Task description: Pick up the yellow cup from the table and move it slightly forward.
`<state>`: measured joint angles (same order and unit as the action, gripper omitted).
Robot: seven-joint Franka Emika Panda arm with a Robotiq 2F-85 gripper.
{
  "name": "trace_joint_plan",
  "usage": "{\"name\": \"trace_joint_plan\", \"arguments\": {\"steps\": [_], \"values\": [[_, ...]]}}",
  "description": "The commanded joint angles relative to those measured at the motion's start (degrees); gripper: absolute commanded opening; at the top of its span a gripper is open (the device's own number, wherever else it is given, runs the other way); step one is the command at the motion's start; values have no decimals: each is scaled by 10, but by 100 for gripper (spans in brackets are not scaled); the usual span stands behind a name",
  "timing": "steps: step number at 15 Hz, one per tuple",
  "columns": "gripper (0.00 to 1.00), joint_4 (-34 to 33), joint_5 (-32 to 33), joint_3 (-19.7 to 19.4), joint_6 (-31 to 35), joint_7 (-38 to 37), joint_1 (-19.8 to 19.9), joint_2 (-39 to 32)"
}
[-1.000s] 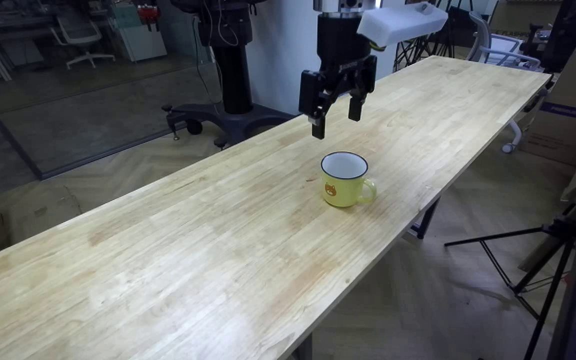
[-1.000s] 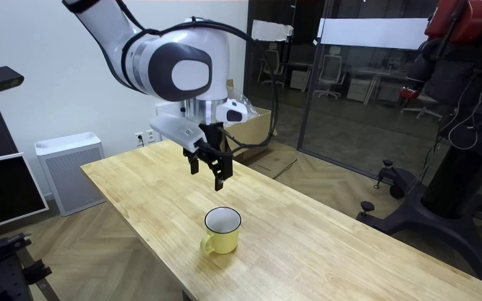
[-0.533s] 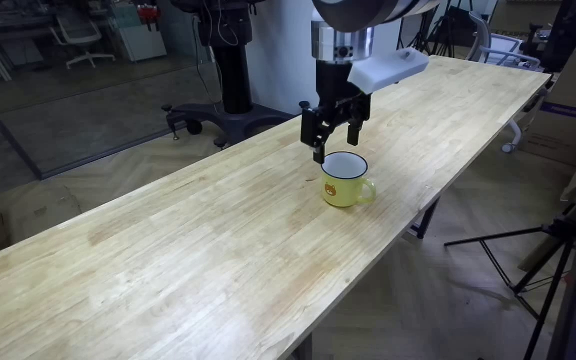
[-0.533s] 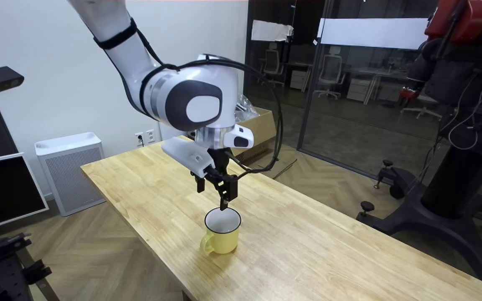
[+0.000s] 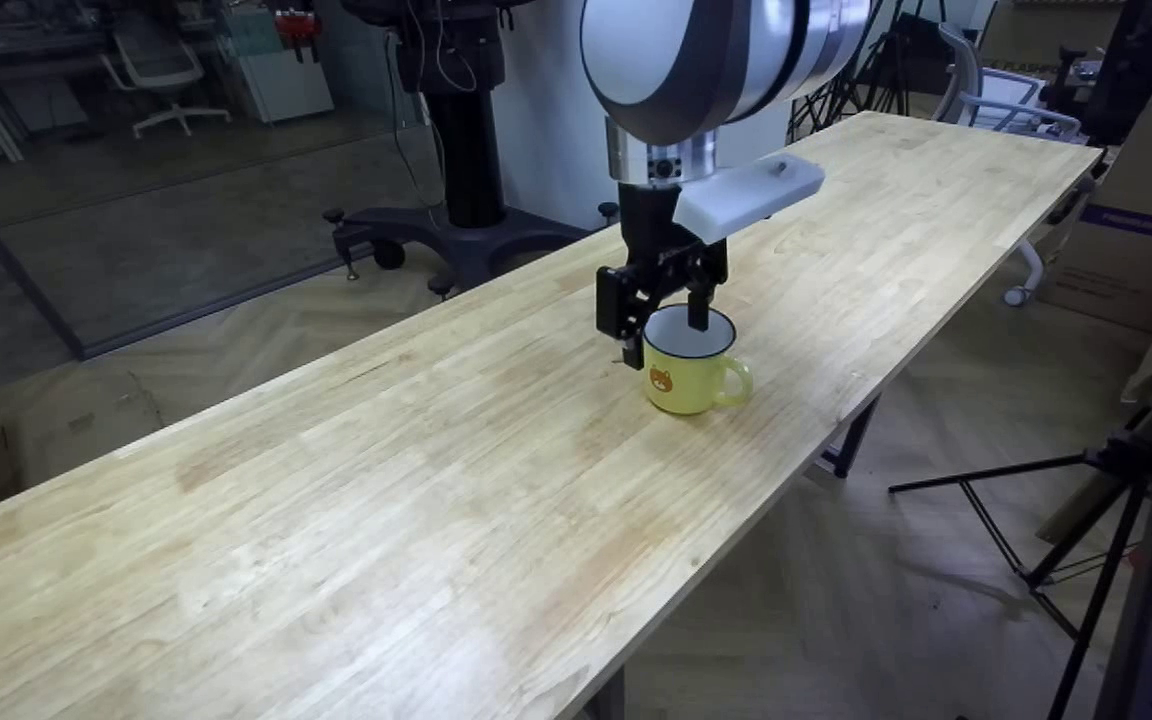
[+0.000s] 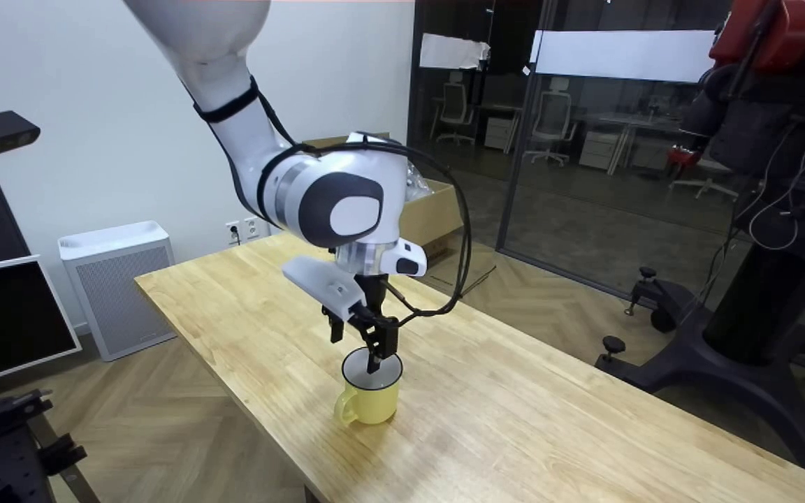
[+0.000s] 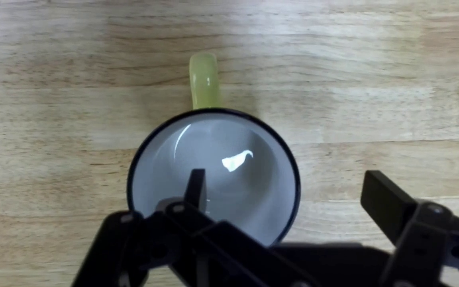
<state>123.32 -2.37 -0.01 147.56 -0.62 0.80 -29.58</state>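
One yellow cup (image 5: 688,380), one wide-spread pincer (image 5: 666,347)

The cup stands upright on the bench (image 5: 386,480), closer to the right-hand long edge in an exterior view. Its handle (image 7: 204,79) points to the top of the wrist view. There, one finger (image 7: 195,186) lies over the white inside (image 7: 213,147), within the dark rim (image 7: 297,187); the other finger (image 7: 387,201) hangs outside it. Whether either touches the cup's wall, I cannot tell.

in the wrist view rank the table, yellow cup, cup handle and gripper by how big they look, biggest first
1. Table
2. Yellow cup and gripper, left unranked: the gripper is nearer the camera, partly cut off by the frame, and hides part of the cup
3. Cup handle
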Motion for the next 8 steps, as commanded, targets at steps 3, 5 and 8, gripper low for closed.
{"name": "trace_joint_plan", "arguments": {"steps": [3,5,8], "values": [[67,-48,-4,-2,-27,-14,-2,-41],[53,-54,-2,-4,-30,-15,-4,-45],[31,-60,0,-3,-41,-13,-5,-46]]}}
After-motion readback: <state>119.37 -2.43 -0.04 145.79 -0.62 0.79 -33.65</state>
